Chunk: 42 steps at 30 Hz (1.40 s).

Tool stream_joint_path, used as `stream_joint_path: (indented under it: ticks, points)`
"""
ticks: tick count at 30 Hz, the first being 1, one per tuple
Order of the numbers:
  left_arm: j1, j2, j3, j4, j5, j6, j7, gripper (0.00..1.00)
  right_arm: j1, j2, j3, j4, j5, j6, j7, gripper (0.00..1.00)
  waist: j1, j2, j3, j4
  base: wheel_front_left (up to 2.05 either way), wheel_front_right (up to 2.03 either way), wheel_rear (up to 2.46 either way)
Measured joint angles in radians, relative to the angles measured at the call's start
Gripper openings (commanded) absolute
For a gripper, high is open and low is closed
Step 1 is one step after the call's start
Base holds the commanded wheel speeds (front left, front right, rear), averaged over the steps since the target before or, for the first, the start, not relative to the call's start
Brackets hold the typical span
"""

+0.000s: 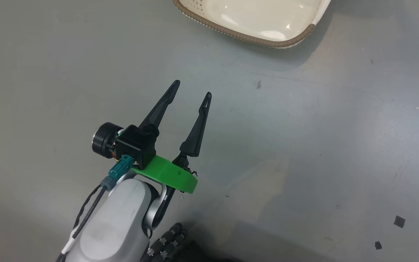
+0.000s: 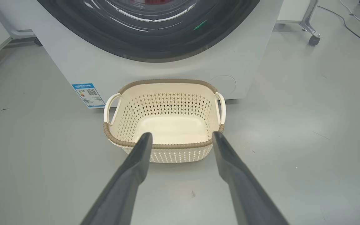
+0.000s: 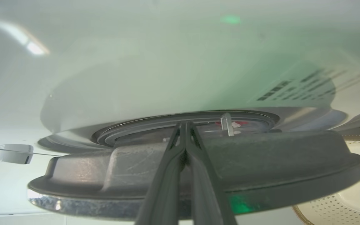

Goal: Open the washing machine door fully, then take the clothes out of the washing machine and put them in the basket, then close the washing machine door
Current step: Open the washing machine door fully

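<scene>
**Right claw pressed shut at the door, left claw spread**

The left claw (image 1: 192, 88) hung spread above the grey floor (image 1: 304, 145), holding nothing. Ahead of it, the cream basket (image 2: 167, 106) sat on the floor, just in front of the white washing machine (image 2: 167, 68) and beside its blue sticker (image 2: 88, 95).

In the right wrist view, the right claw (image 3: 185, 123) had its fingers pressed together, tips against the grey inner side of the washing machine door (image 3: 261, 156). Whether they pinched any part of it could not be told. Beyond the door, a small patch of the red clothes (image 3: 234, 124) showed inside the machine.
</scene>
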Motion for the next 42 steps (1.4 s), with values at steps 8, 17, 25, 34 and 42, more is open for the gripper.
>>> stream_joint_path:
  ticks: [8,17,25,34,42]
  points:
    - [-0.001,0.000,0.001,0.000,-0.006,0.009,0.000,1.00,0.002,-0.005,-0.004,0.039,0.000,0.000,0.027,0.00,0.0000,0.0000,-0.023,-0.005,0.00,0.00,0.00]
    - [-0.001,0.000,0.000,0.005,-0.006,0.013,0.000,1.00,0.036,-0.012,-0.006,0.085,0.000,0.000,0.074,0.00,0.0000,0.0000,-0.049,-0.011,0.00,0.00,0.00]
    - [-0.001,0.000,0.002,0.010,-0.006,0.016,0.000,1.00,0.081,-0.007,-0.007,0.110,-0.001,0.000,0.105,0.00,0.0000,0.0000,-0.074,-0.015,0.00,0.00,0.00]
    - [0.000,0.000,0.001,0.017,0.002,0.017,0.000,1.00,0.149,0.006,-0.020,0.115,0.021,0.002,0.122,0.00,0.0000,0.0000,-0.111,-0.023,0.00,0.00,0.00]
    - [0.002,0.000,0.009,0.025,0.018,0.017,0.000,1.00,0.216,0.020,-0.021,0.123,0.040,0.012,0.144,0.00,0.0000,0.0000,-0.153,-0.034,0.00,0.00,0.00]
